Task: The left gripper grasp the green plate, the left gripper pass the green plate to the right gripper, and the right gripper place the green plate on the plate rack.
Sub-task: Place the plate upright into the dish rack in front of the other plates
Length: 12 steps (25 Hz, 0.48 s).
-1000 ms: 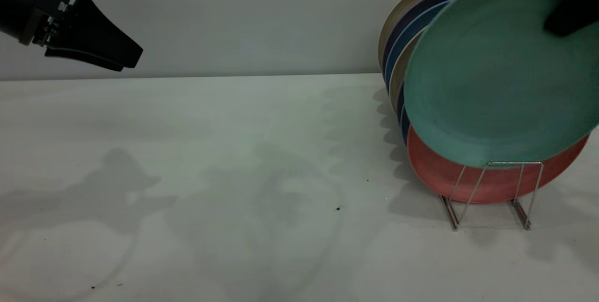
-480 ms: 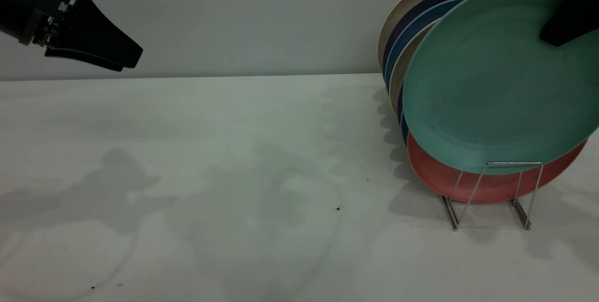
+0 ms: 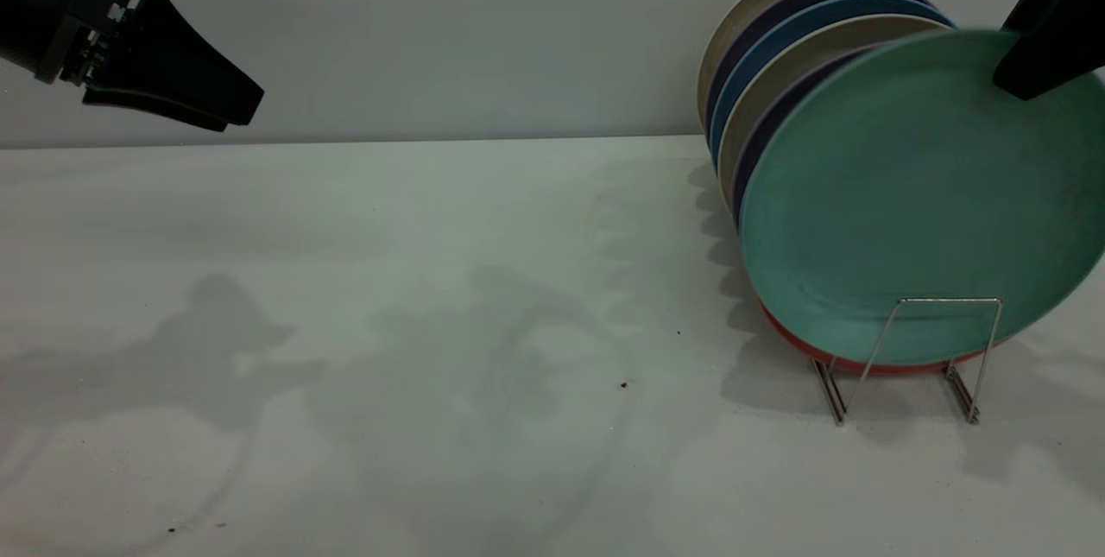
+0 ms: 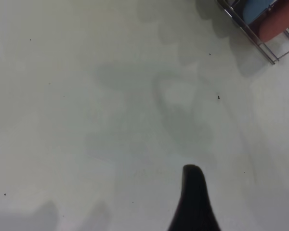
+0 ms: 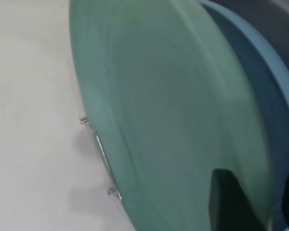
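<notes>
**Operator:** Since the last frame I've brought the green plate point(image 3: 906, 203) down; it now stands behind the front wire loop of the plate rack point(image 3: 937, 341), almost covering the salmon plate point(image 3: 798, 343) behind it.

**Observer:** Where on the counter point(image 3: 388, 324)?

**Operator:** Right side of the frame, foremost in the row of blue and beige plates point(image 3: 777, 30). My right gripper point(image 3: 1032, 78), upper right corner, is letting go of the green plate's top rim; the right wrist view shows one finger each side of it.

**Observer:** And the left?

**Operator:** The left gripper point(image 3: 237, 108) hangs at the upper left, well apart from the rack, fingers wide open, holding nothing.
</notes>
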Tool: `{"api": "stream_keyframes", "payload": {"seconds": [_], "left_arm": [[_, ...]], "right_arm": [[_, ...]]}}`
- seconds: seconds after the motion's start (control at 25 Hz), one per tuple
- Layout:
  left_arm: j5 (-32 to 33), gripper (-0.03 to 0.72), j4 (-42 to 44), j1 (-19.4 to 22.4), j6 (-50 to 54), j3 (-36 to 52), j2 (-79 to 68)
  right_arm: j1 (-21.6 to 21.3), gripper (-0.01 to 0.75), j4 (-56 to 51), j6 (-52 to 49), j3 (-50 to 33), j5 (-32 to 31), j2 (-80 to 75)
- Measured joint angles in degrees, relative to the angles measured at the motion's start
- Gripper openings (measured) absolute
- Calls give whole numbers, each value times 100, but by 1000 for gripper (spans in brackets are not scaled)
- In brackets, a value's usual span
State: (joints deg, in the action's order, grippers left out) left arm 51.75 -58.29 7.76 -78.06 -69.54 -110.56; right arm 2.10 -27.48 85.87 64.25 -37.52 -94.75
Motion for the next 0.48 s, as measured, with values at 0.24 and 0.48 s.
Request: {"api": "stream_keyframes", "payload": {"seconds": [0.24, 0.48], "left_arm": [[0, 580, 0, 0, 0, 0, 0], [22, 580, 0, 0, 0, 0, 0]], "right_arm": [[0, 381, 0, -34, 0, -78, 6], [0, 385, 0, -169, 0, -240, 274]]}}
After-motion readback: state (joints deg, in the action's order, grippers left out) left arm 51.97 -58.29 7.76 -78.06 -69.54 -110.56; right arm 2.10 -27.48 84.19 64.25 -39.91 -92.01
